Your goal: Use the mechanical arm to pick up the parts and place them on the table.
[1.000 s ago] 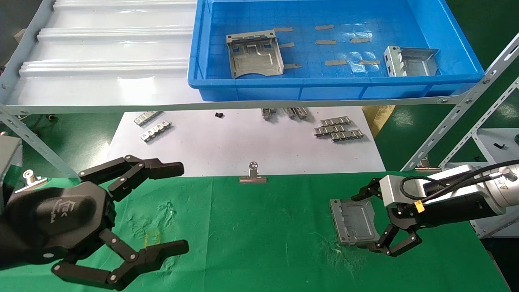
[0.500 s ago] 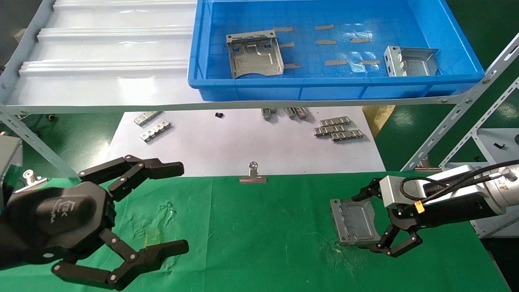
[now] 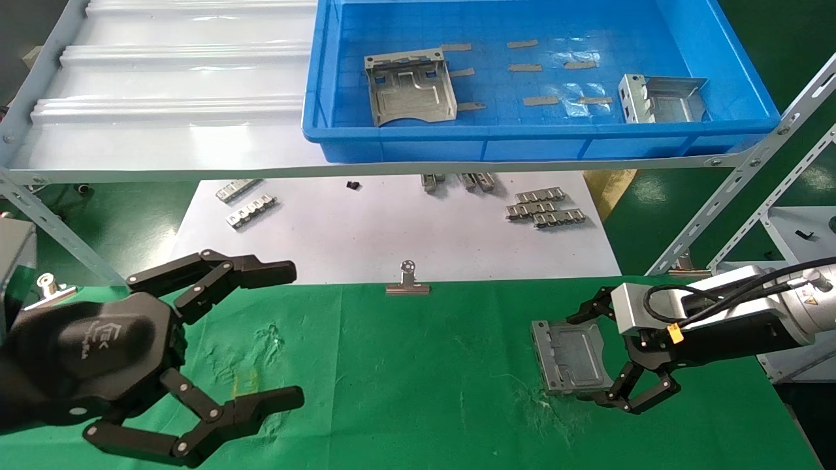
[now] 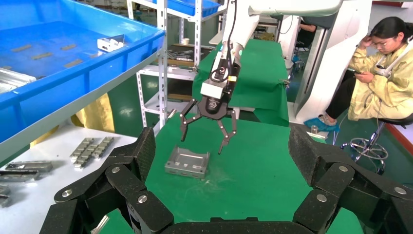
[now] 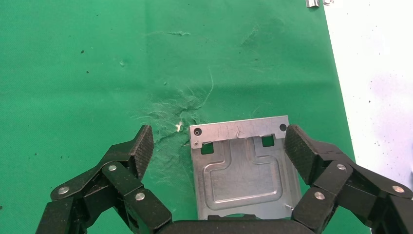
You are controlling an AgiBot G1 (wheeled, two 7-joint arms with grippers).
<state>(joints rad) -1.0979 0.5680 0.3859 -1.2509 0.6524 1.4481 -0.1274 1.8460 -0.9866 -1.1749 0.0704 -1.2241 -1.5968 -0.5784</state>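
Stamped sheet-metal part [image 3: 569,356], silver-grey and squarish with folded edges, an embossed channel and small square cut-outs, lies flat on the green-cloth desk [image 3: 418,385] at the lower right of the head view. It sits between the right gripper's [image 3: 591,352] black, ribbed-pad fingers [image 5: 142,144], which are spread wide and clear of its edges. At lower left the left gripper [image 3: 287,333] hovers with fingers wide apart, holding nothing, while two more parts [image 3: 408,88] rest in the blue plastic bin [image 3: 522,140] above.

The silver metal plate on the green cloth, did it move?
No. The silver stamped metal plate lies just as far from the silver binder clip as before.
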